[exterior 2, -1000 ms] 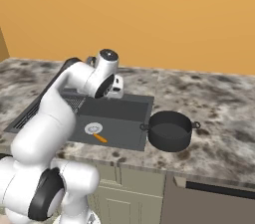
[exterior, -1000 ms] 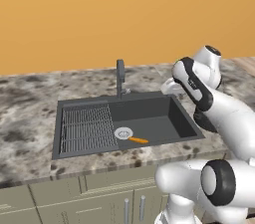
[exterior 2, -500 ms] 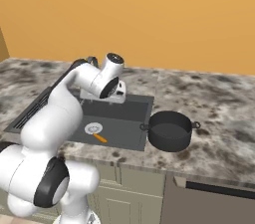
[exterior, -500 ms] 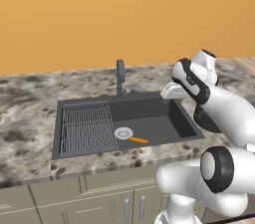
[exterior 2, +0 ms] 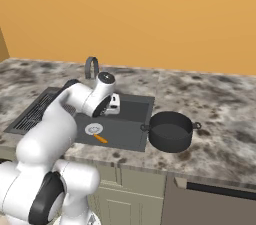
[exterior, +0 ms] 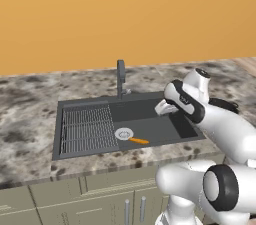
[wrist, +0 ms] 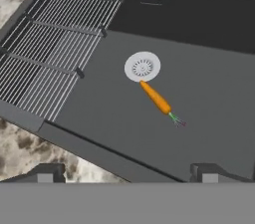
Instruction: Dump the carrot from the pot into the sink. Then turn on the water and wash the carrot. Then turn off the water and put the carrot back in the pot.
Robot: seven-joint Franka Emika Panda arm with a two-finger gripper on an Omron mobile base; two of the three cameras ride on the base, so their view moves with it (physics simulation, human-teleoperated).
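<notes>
orange wall (exterior: 125, 14) behind speckled granite counter (exterior: 25, 114), dark sink (exterior: 165, 129).

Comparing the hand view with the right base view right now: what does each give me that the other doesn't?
The hand view alone gives the carrot's green stem end and the wire rack bar by bar. The right base view alone gives the pot standing upright on the counter just right of the sink, and the arched top of the faucet. Both show the sink and the carrot lying on its floor with its tip at the drain, but only the hand view shows the open, empty fingers above the basin.
</notes>
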